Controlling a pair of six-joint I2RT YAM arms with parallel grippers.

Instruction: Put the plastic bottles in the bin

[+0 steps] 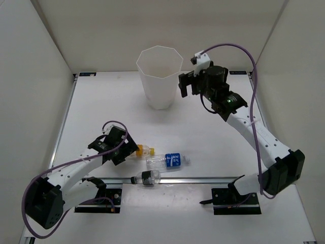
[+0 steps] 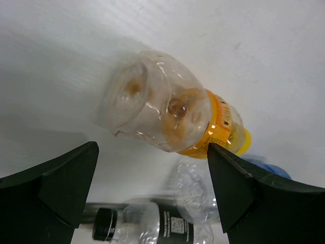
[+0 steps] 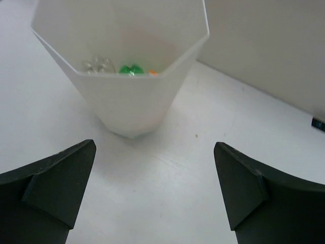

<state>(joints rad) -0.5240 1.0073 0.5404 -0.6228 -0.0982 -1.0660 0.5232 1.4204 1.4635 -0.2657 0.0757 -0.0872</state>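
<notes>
Three clear bottles lie near the table's front. The yellow-capped one (image 1: 144,150) lies just ahead of my open left gripper (image 1: 128,150); in the left wrist view this bottle (image 2: 172,119) lies base to the upper left, beyond the gripper (image 2: 152,173), not between the fingers. The blue-label bottle (image 1: 170,160) and the black-band bottle (image 1: 146,178) lie beside it and show in the left wrist view (image 2: 203,193) (image 2: 152,229). The white bin (image 1: 160,91) stands at the back. My right gripper (image 1: 184,86) is open and empty just right of it. Inside the bin (image 3: 132,101) I see green (image 3: 131,69), clear (image 3: 99,64) and orange (image 3: 153,72) bottles.
A metal rail (image 1: 203,179) runs across the table's front, and the black-band bottle rests against it. White walls close in the table on the left, back and right.
</notes>
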